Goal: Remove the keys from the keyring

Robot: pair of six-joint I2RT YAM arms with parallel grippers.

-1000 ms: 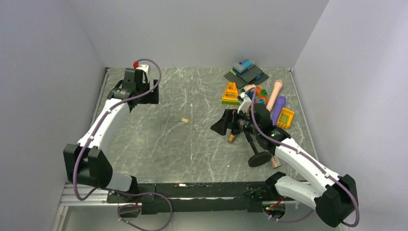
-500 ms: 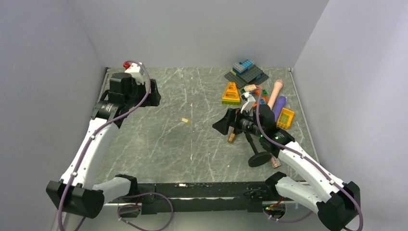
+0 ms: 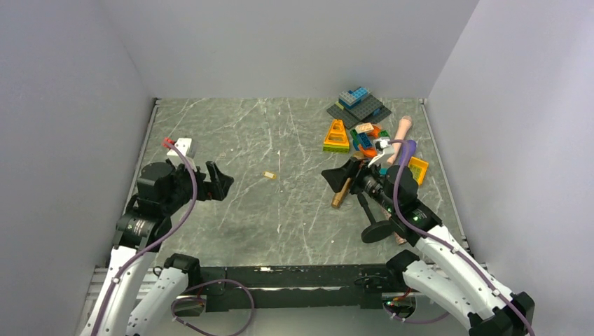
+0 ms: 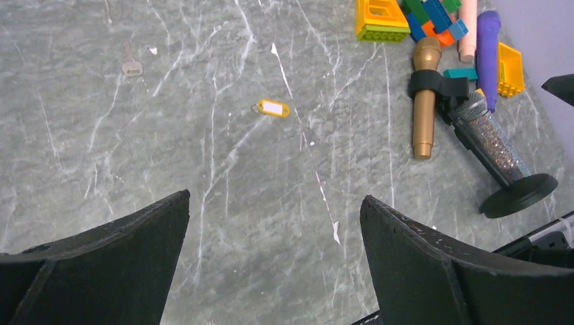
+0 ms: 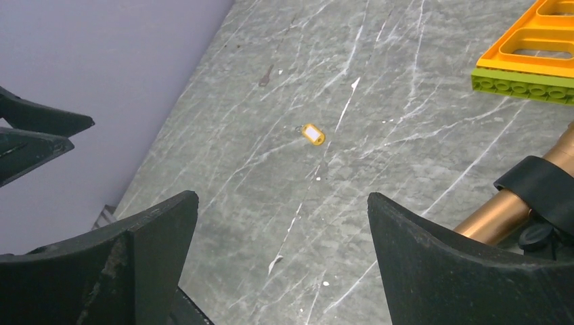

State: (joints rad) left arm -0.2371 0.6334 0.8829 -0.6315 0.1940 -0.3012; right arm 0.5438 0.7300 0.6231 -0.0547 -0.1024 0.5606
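Observation:
A small yellow key tag (image 3: 270, 175) lies flat near the table's middle. A thin wire keyring (image 4: 256, 106) sits at the tag's (image 4: 273, 108) left end. One small greyish key (image 4: 130, 66) lies alone on the table, apart from the tag and farther left. The right wrist view shows the same tag (image 5: 313, 133), keyring (image 5: 298, 128) and key (image 5: 265, 76). My left gripper (image 3: 216, 183) (image 4: 275, 196) hangs open and empty left of the tag. My right gripper (image 3: 336, 180) (image 5: 282, 196) is open and empty to the tag's right.
A gold toy microphone (image 3: 342, 195) lies beside the right gripper, clipped to a black stand whose round base (image 3: 378, 231) is nearer. A glittery microphone (image 4: 484, 139) lies by the stand's base; building-block toys (image 3: 357, 105), an orange wedge (image 3: 336, 135) and pink and purple sticks (image 3: 401, 136) crowd the back right.
The left arm has swung from the far left corner back toward the near side. The right gripper has risen a little, uncovering more of the gold microphone.

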